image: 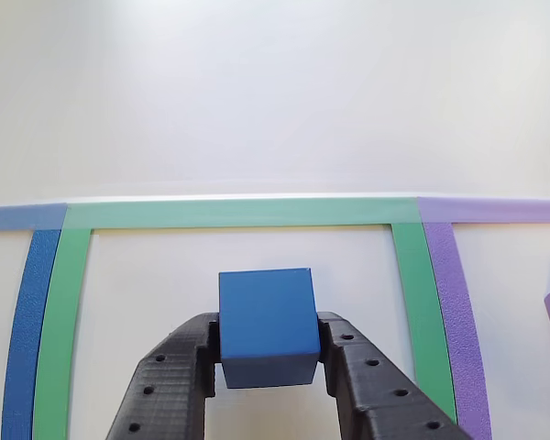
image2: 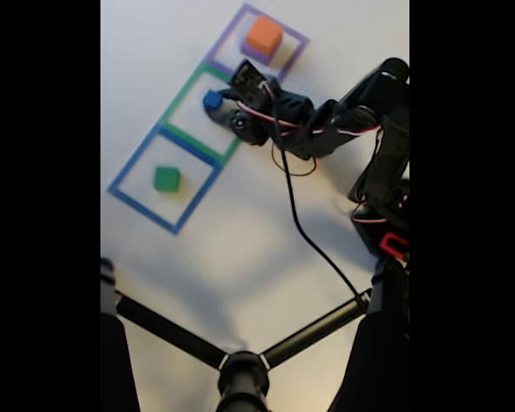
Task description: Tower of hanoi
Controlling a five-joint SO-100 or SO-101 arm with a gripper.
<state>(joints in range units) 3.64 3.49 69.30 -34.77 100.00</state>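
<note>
Other view: blue cube (image: pixel 265 323) between end effector (image: pixel 269 359) fingers

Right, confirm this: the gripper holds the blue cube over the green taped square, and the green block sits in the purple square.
Not quite. The fixed view shows the green block in the blue taped square. The gripper does hold the blue cube over the green taped square.
</note>
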